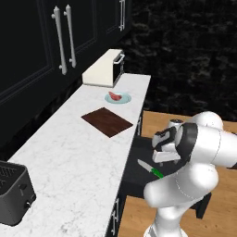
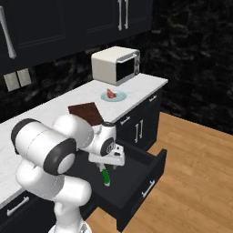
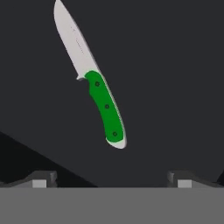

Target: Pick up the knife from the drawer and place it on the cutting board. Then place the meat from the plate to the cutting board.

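fingers [image 3: 112, 178]: spread wide, nothing between them; both tips hang above the drawer floor, knife ahead of them in the hand view.
knife [image 3: 94, 83]: lies flat on the floor of the drawer, apart from both tips. Green handle nearer the fingers, blade pointing away. It sits tilted across the line between the tips, neither square to it nor along it.
risk, grasp: judged that if the fingers come down without turning, the pads meet the handle at a slant; the knife could swivel or skid on the smooth floor.
risk, aim: handle is narrow and lies flat; closing too high would miss it, too low would jam the tips into the drawer floor.
drawer [image 2: 152, 175]: pulled out under the fingers, dark inside. Its front wall stands beyond the hand; a lift that swings wide could clip it, or the tabletop edge above.
cutting board [image 1: 107, 121]: on the tabletop [image 1: 69, 152], well apart from the fingers, up and past the drawer. Bare.
risk, carry: a shallow pinch on the handle may let the blade droop on the way up.
plate [image 1: 125, 99]: beyond the board, just beside it, not touching.
meat [image 1: 114, 96]: on the plate, farthest from the fingers; untouched.
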Controlling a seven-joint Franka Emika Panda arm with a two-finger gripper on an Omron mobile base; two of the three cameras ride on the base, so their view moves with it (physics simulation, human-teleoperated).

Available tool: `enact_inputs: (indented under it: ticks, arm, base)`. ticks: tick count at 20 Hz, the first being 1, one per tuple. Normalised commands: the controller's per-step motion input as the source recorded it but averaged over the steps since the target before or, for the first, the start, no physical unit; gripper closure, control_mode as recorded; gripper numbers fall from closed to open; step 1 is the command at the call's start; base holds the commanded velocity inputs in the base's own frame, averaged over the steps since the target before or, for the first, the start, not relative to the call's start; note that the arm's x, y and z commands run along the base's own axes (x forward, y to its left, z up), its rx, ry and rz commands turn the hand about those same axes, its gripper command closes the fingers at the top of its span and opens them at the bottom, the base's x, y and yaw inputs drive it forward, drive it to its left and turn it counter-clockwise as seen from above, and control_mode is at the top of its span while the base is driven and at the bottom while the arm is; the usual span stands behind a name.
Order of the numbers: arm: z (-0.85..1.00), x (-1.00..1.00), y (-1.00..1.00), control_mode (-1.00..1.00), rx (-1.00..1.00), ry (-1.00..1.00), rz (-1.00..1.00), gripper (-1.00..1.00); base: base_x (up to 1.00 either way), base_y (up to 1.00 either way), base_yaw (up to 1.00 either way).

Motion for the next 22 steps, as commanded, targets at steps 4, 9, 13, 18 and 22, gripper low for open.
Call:
enact_inputs:
  ticks: [4, 9, 13, 18, 22]
  arm:
    - [-0.34, 0.36, 0.00, -1.00, 0.00, 0.00, 0.06, -1.00]
    - [-0.36, 0.31, 0.00, -1.00, 0.00, 0.00, 0.05, -1.00]
    - [-0.30, 0.07, 0.10, -1.00, 0.00, 0.06, 0.03, -1.00]
    - [-0.31, 0.10, 0.20, -1.00, 0.00, 0.04, 0.01, -1.00]
    - [-0.25, 0.04, 0.03, -1.00, 0.00, 0.00, 0.01, -1.00]
  base:
    - [0.00, 0.00, 0.00]
    - [0.00, 0.00, 0.00]
    - [0.00, 0.00, 0.00]
    - [0.00, 0.00, 0.00]
    - [0.00, 0.00, 0.00]
